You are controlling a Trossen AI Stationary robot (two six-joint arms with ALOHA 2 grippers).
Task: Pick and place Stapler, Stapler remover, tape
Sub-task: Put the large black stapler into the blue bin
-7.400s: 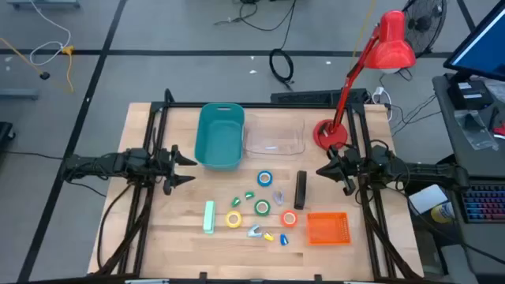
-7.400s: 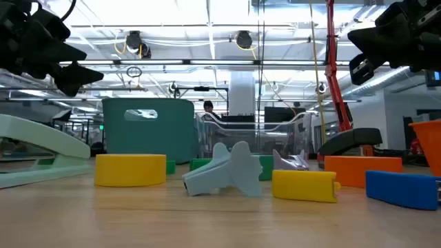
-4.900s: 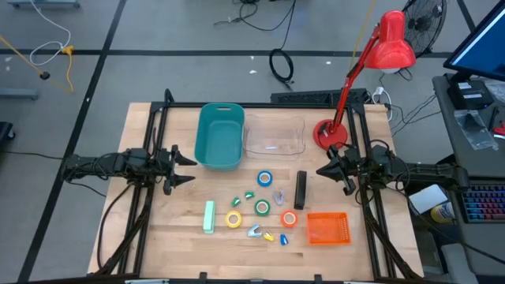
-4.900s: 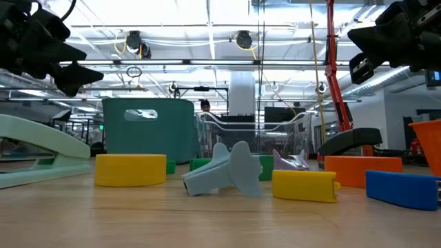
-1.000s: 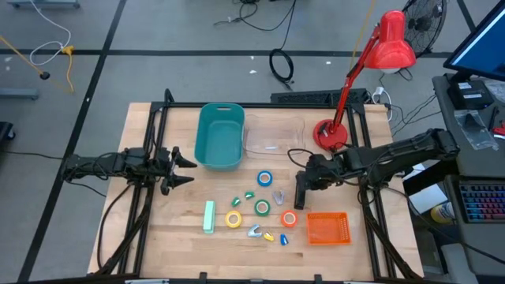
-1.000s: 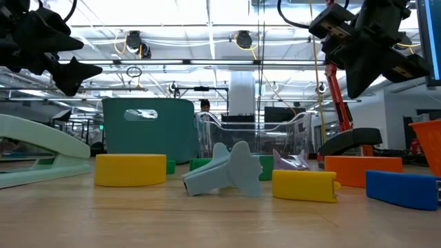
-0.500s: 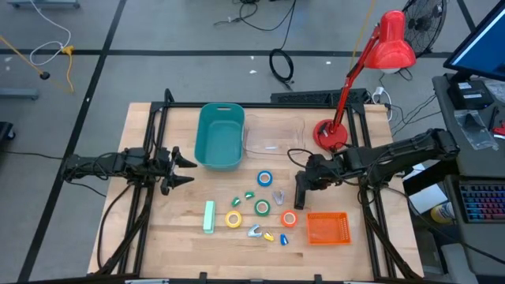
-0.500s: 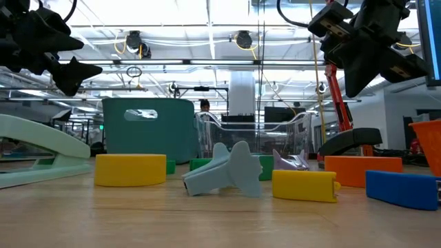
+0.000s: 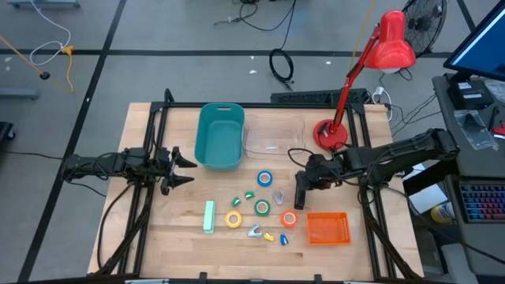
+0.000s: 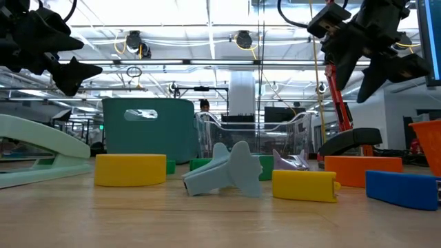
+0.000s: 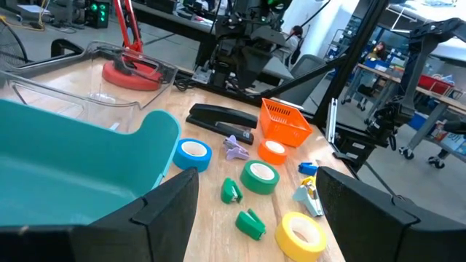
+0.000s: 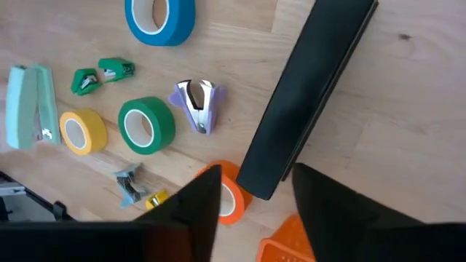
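A black stapler [image 9: 300, 189] lies flat on the table right of centre. My right gripper [image 9: 303, 178] hovers above it, open. In the right wrist view its fingers [image 12: 191, 211] stand on either side of the black stapler [image 12: 306, 94], clear of it. A mint stapler [image 9: 208, 216] lies left of the small things. Blue [image 9: 265, 179], green [image 9: 262, 207], yellow [image 9: 233, 219] and orange [image 9: 289, 218] tape rolls lie flat at mid-table. A purple staple remover [image 9: 278, 196] and several other small ones lie among them. My left gripper [image 9: 186, 167] waits open at the left, in the air.
A teal bin [image 9: 220, 136] and a clear bin [image 9: 274, 136] stand at the far middle. An orange basket [image 9: 327, 228] sits near right, close to the orange tape. A red desk lamp [image 9: 331, 132] stands at the far right, just behind my right arm.
My right gripper has opened: in the low view its fingers stood together half a second ago and now stand apart. It has come down above the black stapler. Nothing on the table has moved.
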